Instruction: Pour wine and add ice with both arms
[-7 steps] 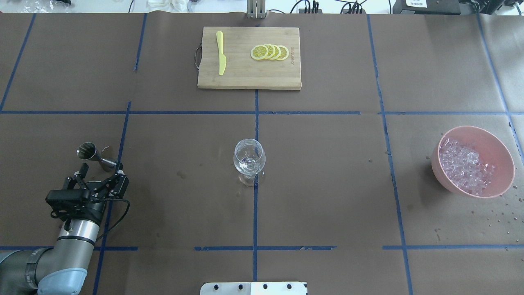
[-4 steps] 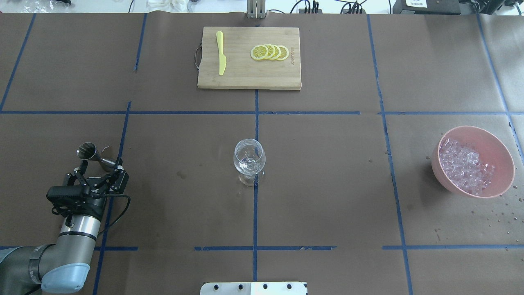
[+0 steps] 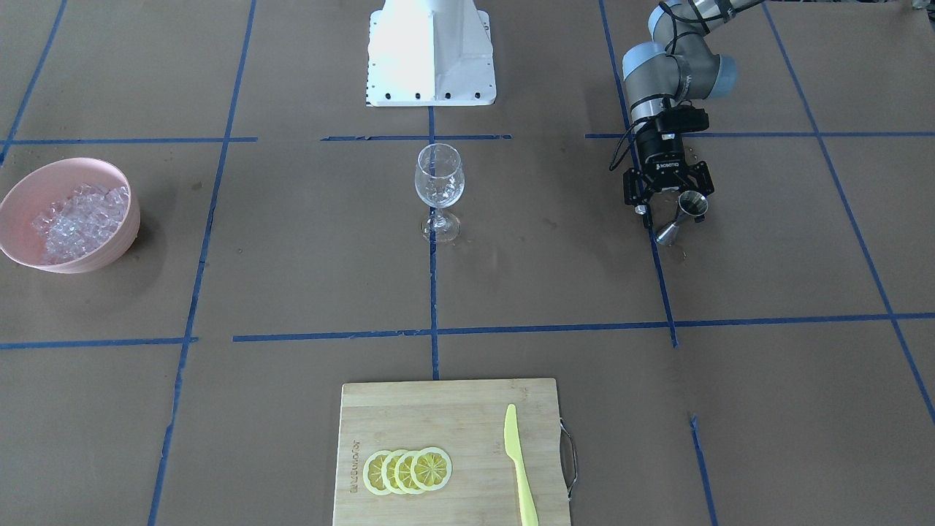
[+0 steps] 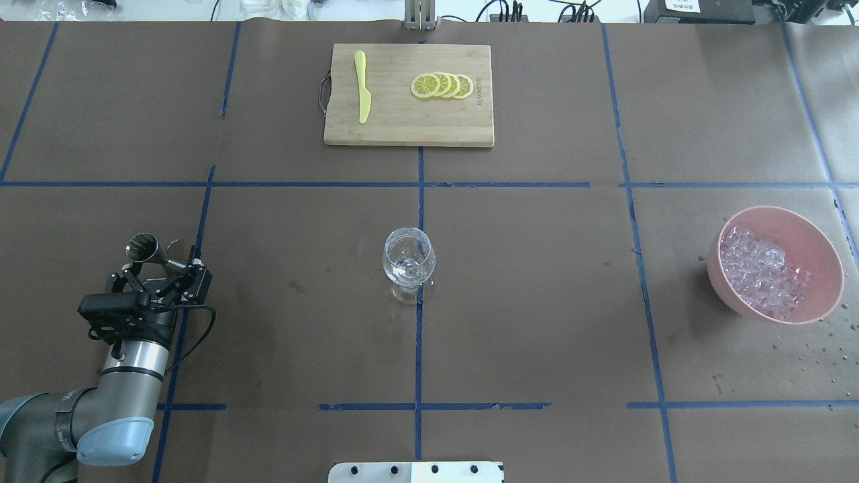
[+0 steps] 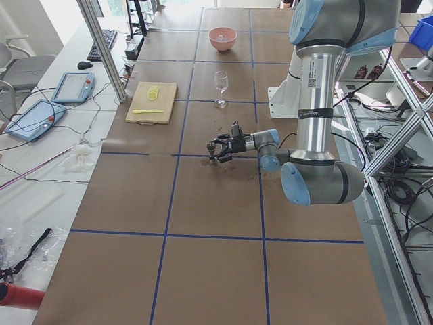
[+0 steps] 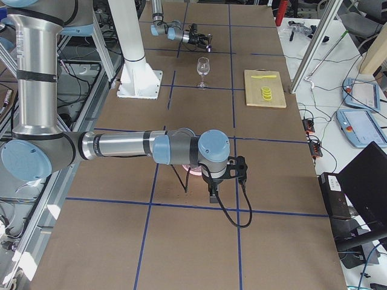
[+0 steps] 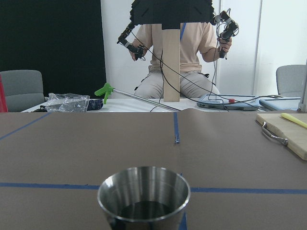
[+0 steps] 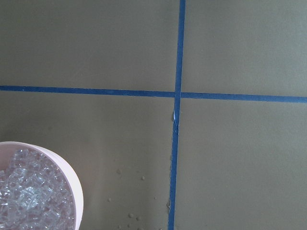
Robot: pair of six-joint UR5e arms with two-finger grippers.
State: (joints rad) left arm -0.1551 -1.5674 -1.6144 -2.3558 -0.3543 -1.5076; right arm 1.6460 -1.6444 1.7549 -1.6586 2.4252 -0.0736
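Ice [image 3: 77,215]: front view, heaped in pink bowl [image 3: 44,179] near desk [image 3: 292,277] end on robot's right, well apart from wine glass [image 3: 439,175].
Wine glass: same view, upright mid-desk on a blue tape line; looks empty or nearly so.
Measuring cup [image 3: 683,214]: same view, steel, on desk below left arm [image 3: 672,73], between spread left jaws.
Cutting board [image 3: 453,409]: same view, carrying lemon slices [image 3: 407,470] and yellow knife [image 3: 518,467], far from both arms.
Left jaws: overhead view, open, one finger on each side of measuring cup, not clamped on it.
Cup contents: left wrist view, rim close at bottom centre, dark liquid low inside; fingers out of frame.
Right arm [image 6: 121,146]: right side view, stretched out with its head hanging above pink bowl.
Right jaws: seen only in that side view; open.
Bowl edge: right wrist view, rim and ice in bottom-left corner, droplets on desk beside it.
Step in hand: judged as taking hold of measuring cup for the pour; ice not yet started.
Next move: likely closing on cup's narrow waist, lifting it level without spilling, carrying it to wine glass, tipping over the rim.
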